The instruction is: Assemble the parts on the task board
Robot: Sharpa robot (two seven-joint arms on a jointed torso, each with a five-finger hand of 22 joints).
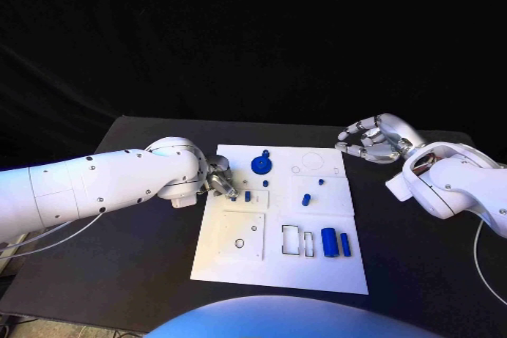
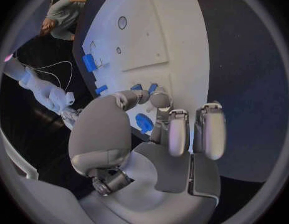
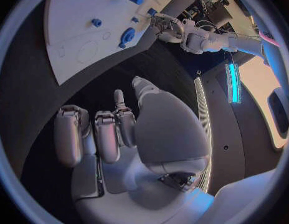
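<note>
Your left hand pinches a small blue part over the task board; tilt it and it jams, while your right hand curls empty.

No text, label or number can be read anywhere, as far as these views allow.

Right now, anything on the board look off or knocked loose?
Nothing stands out. The white board lies flat on the table, blue parts sit tidy on it. Left hand is at its edge, right hand curled off the board.

White arms, silver hands, grey cables.
</note>
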